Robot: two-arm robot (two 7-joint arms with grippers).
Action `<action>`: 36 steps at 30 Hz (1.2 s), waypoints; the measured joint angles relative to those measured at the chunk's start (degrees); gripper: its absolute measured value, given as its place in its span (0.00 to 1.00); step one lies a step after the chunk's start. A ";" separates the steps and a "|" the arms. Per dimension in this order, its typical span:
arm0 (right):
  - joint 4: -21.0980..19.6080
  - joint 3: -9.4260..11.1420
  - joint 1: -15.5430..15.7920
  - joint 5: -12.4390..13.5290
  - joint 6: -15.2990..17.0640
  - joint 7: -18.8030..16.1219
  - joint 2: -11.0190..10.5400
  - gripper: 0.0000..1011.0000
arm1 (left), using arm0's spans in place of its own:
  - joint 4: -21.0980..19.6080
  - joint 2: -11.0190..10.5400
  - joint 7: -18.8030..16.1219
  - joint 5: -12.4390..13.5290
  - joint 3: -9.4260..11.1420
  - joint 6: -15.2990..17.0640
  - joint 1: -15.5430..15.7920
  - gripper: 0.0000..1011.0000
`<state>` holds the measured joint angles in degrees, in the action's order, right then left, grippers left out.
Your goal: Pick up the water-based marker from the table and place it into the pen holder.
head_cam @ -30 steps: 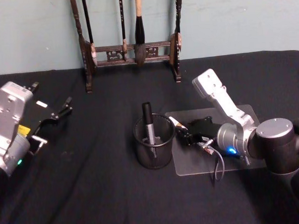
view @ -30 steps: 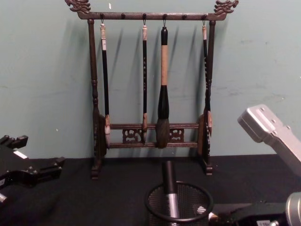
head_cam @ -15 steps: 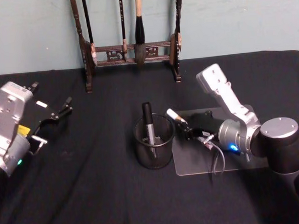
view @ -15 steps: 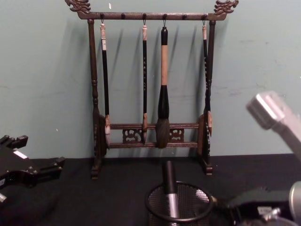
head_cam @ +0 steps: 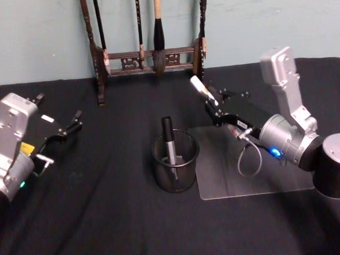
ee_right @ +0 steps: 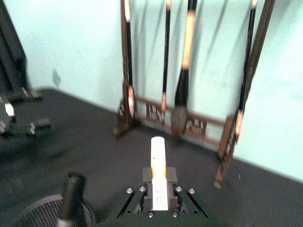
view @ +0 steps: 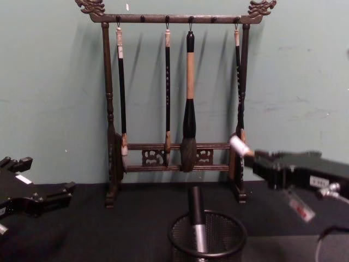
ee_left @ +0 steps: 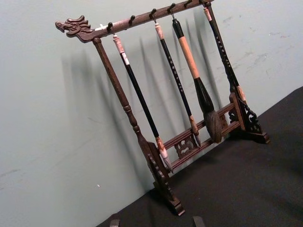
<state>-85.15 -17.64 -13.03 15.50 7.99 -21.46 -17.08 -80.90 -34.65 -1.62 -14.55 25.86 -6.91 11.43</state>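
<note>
My right gripper (head_cam: 216,107) is clenched on the water-based marker (head_cam: 203,90). The marker is in the air and does not touch the table (head_cam: 106,220). I grasp it around its middle, so the white end stands out in front of the jaws. The white end (ee_right: 157,144) is the farthest point from my wrist and it is turned toward the brush rack (head_cam: 150,55). In the chest view the marker (view: 239,146) lies at a steep slant, well raised at the white end, and the right gripper (view: 260,160) is higher than the rim of the pen holder (view: 238,236). The pen holder (head_cam: 184,176) is below this gripper, to its left and closer to my body. The marker's long axis therefore points away from the cup, not down into it. I judge that the coming move depends on this. The gripper must travel left and back until it is above the mouth, and the marker must be tipped to near upright before I let it go. A black pen (head_cam: 169,140) already stands in the cup on its left side, so the free room is on the side nearer to my right gripper. The clear mat (head_cam: 257,180) lies under this arm, just beside the cup. My left gripper (head_cam: 61,112) is released and parked well apart on the far left, so the right arm is the nearer one.
</note>
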 joint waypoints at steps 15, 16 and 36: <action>-0.60 -1.66 2.40 6.94 -17.61 -5.22 2.58 0.18 | 0.00 0.00 0.00 0.00 0.00 0.00 0.00 0.99; -0.34 -1.89 2.40 7.13 -18.12 -5.47 2.73 0.18 | 0.00 0.00 0.00 0.01 0.00 0.00 0.00 0.99; 6.58 -5.55 1.13 8.43 -22.18 -7.01 4.82 0.18 | 0.00 0.00 0.00 0.00 0.00 0.00 0.00 0.99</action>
<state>-78.56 -23.18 -11.90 23.93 -14.19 -28.47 -12.27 -80.90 -34.64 -1.62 -14.55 25.86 -6.91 11.43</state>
